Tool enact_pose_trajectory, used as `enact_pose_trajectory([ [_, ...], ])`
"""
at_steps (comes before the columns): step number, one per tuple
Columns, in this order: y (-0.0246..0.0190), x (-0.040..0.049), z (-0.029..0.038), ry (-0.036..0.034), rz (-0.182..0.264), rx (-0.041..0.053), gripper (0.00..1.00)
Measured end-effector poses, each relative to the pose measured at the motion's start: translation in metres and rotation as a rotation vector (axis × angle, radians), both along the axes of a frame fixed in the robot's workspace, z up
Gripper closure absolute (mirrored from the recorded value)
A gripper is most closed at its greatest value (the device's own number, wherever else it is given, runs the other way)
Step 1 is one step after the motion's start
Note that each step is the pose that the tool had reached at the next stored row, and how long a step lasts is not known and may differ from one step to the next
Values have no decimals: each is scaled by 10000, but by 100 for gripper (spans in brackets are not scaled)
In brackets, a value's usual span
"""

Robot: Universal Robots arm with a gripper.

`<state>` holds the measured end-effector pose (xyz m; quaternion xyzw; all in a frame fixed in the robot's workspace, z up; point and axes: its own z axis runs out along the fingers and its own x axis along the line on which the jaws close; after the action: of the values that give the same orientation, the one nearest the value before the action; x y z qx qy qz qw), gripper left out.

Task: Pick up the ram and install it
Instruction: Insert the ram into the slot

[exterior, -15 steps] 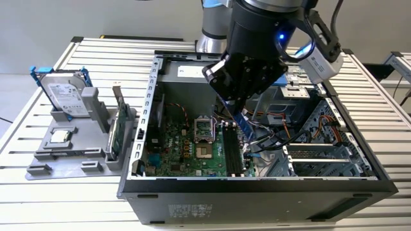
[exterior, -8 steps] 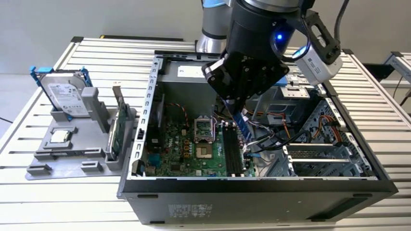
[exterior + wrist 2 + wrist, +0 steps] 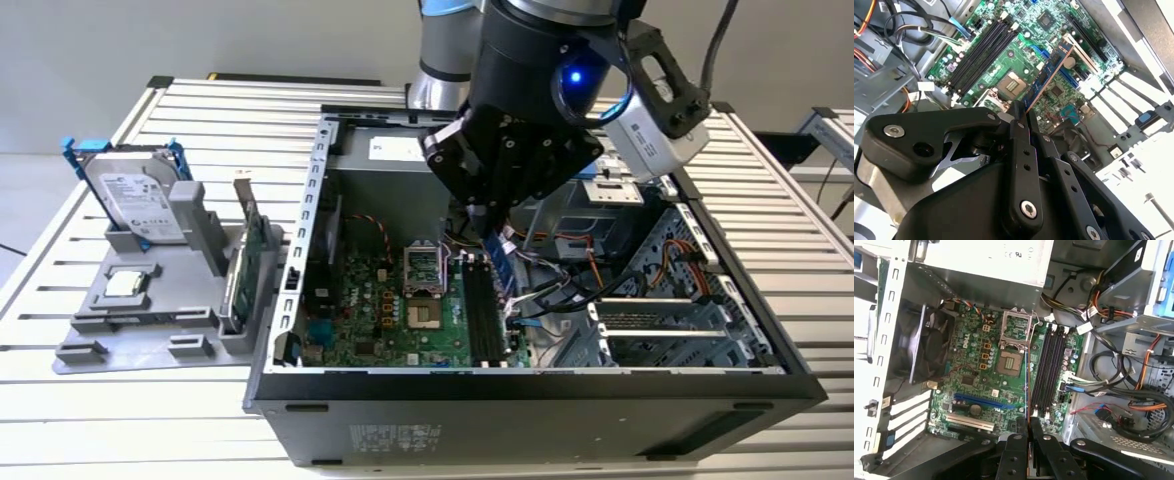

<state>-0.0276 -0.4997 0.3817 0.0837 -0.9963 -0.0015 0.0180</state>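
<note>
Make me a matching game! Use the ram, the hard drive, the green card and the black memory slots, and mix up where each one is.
Things:
1. ram
2. hard drive
3. expansion card
4. memory slots

Places:
A. upright in the grey holder, farthest from the case
B. on the motherboard, inside the case
C. clamped in the gripper, above the motherboard
D. upright in the grey holder, next to the case

Pairs: 1-C, 2-A, 3-D, 4-B

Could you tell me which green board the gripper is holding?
The narrow ram stick, clamped in the gripper above the motherboard; the taller card stands in the grey rack.
</note>
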Motion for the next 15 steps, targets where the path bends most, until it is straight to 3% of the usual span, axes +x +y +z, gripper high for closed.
enact_pose_trajectory([
  [15, 0, 0, 0, 0, -1479, 0, 100],
])
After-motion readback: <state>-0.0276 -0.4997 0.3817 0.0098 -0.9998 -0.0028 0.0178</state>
